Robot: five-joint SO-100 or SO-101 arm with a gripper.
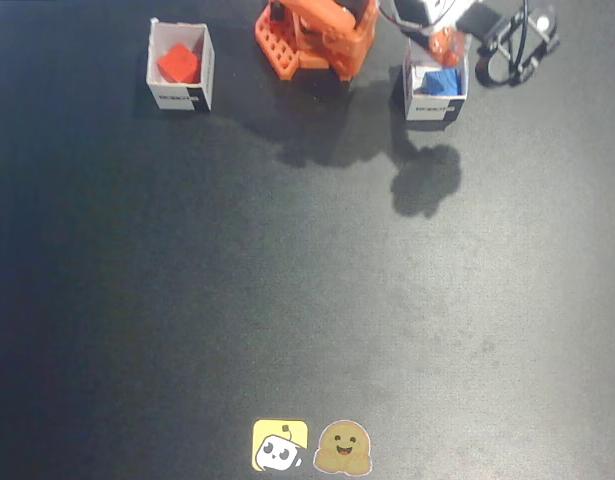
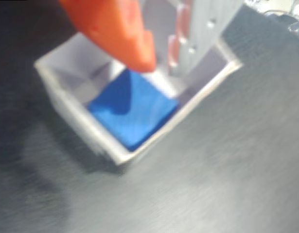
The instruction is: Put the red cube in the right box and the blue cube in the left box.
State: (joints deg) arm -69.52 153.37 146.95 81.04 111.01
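In the fixed view the red cube (image 1: 177,64) lies inside the white box (image 1: 177,97) at the upper left. The blue cube (image 1: 442,80) lies inside the white box (image 1: 432,105) at the upper right. My gripper (image 1: 442,45) hangs just above that right-hand box. The wrist view shows the blue cube (image 2: 134,111) resting on the floor of its box (image 2: 71,114). The gripper (image 2: 161,65) is over it, with the orange finger (image 2: 125,34) and the grey finger (image 2: 202,29) apart. Nothing is between them, and the gripper is open.
The arm's orange base (image 1: 317,35) stands between the two boxes at the back. A black clamp with cables (image 1: 522,45) sits at the top right. Two cartoon stickers (image 1: 279,445) (image 1: 343,448) lie at the front edge of the dark mat.
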